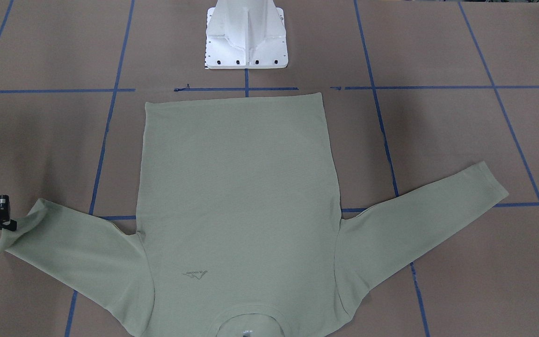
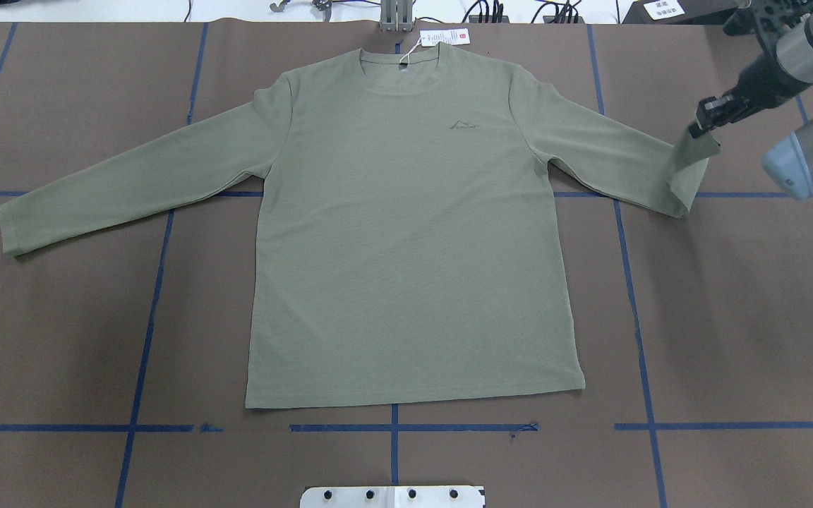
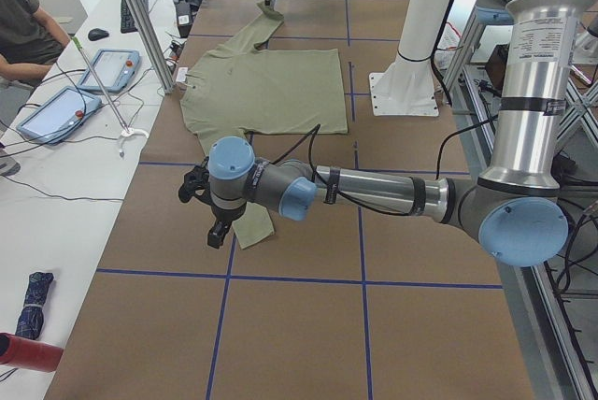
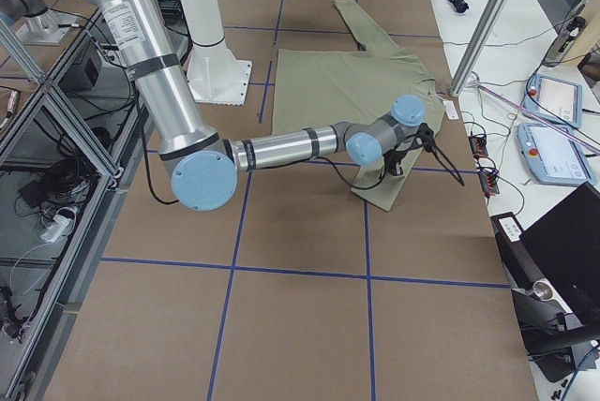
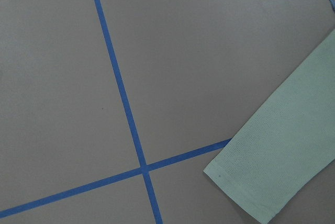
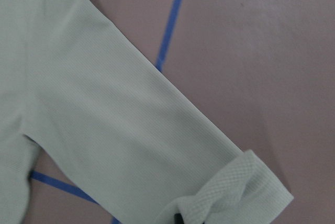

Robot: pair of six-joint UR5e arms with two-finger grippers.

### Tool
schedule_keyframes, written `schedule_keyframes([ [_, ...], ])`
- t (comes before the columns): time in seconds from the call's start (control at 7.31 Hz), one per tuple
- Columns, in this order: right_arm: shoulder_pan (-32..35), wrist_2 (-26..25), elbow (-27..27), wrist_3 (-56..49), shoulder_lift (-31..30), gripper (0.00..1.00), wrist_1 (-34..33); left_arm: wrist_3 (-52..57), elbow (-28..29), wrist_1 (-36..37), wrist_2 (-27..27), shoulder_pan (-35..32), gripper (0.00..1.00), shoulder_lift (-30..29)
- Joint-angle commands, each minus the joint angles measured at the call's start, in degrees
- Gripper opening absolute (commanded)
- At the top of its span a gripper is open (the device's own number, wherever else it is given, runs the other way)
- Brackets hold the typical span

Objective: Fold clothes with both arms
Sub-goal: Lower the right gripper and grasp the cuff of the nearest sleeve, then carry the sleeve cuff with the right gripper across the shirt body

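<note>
The sage-green shirt (image 2: 406,233) lies flat and face up on the brown table, neck away from the robot base, white hang tag (image 2: 445,37) at the collar. My right gripper (image 2: 697,128) is shut on the cuff of the sleeve (image 2: 689,169) on that side, lifting it so the end stands folded up; the bunched cuff (image 6: 235,192) fills the right wrist view's lower edge. The other sleeve (image 2: 117,183) lies straight and flat, its cuff (image 5: 267,171) showing in the left wrist view. My left gripper (image 3: 217,230) hovers near that cuff; I cannot tell if it is open or shut.
The white bolted pedestal (image 1: 246,42) stands just behind the shirt's hem. Blue tape lines (image 2: 149,317) cross the table. A side table with tablets (image 3: 61,106), cables and a seated person (image 3: 23,31) runs along the far edge, with metal poles (image 3: 140,21).
</note>
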Motion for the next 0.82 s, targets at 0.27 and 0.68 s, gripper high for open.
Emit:
schedule_keyframes([
  [0.27, -12.3, -3.7, -10.2, 9.5, 28.4, 0.00, -5.5, -0.2, 0.2, 0.0, 0.0, 0.0, 1.00, 0.0],
  [0.68, -24.5, -20.2, -17.4, 18.9, 35.3, 0.00, 8.1, 0.1, 0.7, 0.0, 0.0, 0.0, 1.00, 0.1],
])
